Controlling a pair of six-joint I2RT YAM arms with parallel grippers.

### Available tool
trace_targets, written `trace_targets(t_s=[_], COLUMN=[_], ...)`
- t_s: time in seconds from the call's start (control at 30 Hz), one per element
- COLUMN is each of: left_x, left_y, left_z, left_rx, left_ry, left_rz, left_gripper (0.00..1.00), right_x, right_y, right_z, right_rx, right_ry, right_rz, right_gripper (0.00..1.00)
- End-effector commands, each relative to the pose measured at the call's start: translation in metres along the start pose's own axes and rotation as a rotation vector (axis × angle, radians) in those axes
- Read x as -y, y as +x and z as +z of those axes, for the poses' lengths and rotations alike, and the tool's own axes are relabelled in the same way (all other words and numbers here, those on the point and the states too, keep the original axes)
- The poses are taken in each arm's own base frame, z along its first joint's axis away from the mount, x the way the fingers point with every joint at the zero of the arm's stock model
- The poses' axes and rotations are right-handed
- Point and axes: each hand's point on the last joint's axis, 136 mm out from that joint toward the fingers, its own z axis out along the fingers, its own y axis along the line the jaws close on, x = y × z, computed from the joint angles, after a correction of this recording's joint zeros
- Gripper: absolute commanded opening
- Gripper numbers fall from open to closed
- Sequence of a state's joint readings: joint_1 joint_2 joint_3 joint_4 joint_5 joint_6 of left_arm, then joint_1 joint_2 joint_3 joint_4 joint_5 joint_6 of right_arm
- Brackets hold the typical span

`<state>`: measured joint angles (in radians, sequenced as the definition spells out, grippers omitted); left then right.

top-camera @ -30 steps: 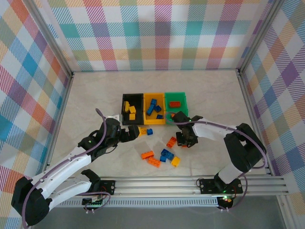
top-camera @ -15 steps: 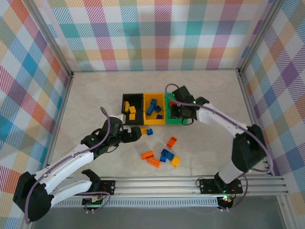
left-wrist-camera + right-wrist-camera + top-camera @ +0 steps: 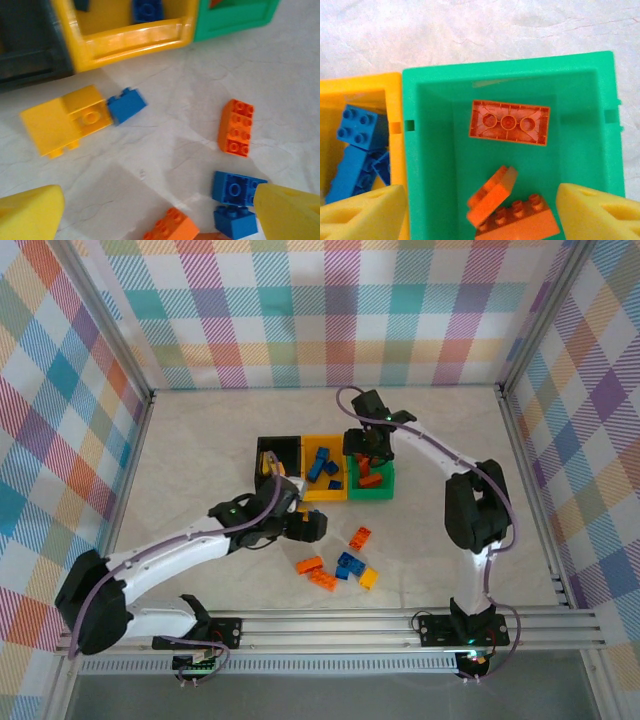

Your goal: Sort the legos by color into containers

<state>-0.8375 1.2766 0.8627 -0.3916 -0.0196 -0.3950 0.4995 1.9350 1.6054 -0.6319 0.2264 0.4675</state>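
- Currently the right gripper (image 3: 480,212) hangs over the green bin (image 3: 435,150), jaws apart and empty; three orange bricks (image 3: 509,122) lie inside it.
- The left gripper (image 3: 160,215) hovers, jaws wide apart, above loose legos (image 3: 236,127) on the worktop (image 3: 280,75), on the near-edge side of the yellow-orange bin (image 3: 130,40).
- A yellow brick (image 3: 67,120) lies against a small blue brick (image 3: 126,105) just beside the black bin (image 3: 30,55).
- Blue bricks (image 3: 360,130) lie in the yellow-orange bin.

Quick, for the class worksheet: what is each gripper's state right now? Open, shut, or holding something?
Left gripper: open, holding nothing.
Right gripper: open, holding nothing, above the green bin.
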Motion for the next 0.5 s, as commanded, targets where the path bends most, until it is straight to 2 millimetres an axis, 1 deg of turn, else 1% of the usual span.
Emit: trace_targets(t_s=[0.0, 0.13, 0.23, 0.3, 0.37, 0.47], left_x=[0.025, 0.058, 0.075, 0.08, 0.081, 0.08], left_y=[0.001, 0.013, 0.024, 0.029, 0.035, 0.036], left_z=[0.009, 0.04, 0.063, 0.076, 0.089, 0.106], left_rx=[-0.051, -0.147, -0.212, -0.252, -0.289, -0.314], left_ry=[0.002, 0.011, 0.005, -0.029, -0.074, -0.113], left_rz=[0.152, 0.268, 0.337, 0.39, 0.434, 0.459], left_gripper=[0.96, 0.91, 0.87, 0.83, 0.8, 0.77], right_x=[0.0, 0.017, 0.033, 0.043, 0.05, 0.059], right_y=[-0.003, 0.023, 0.049, 0.063, 0.075, 0.091], right_z=[-0.041, -0.066, -0.078, -0.087, -0.098, -0.111], right_rx=[0.064, 0.097, 0.095, 0.103, 0.117, 0.135], right_ry=[-0.051, -0.079, -0.079, -0.08, -0.092, -0.119], right_rz=[0.026, 0.062, 0.067, 0.069, 0.07, 0.09], right_gripper=[0.86, 0.9, 0.91, 0.92, 0.93, 0.93])
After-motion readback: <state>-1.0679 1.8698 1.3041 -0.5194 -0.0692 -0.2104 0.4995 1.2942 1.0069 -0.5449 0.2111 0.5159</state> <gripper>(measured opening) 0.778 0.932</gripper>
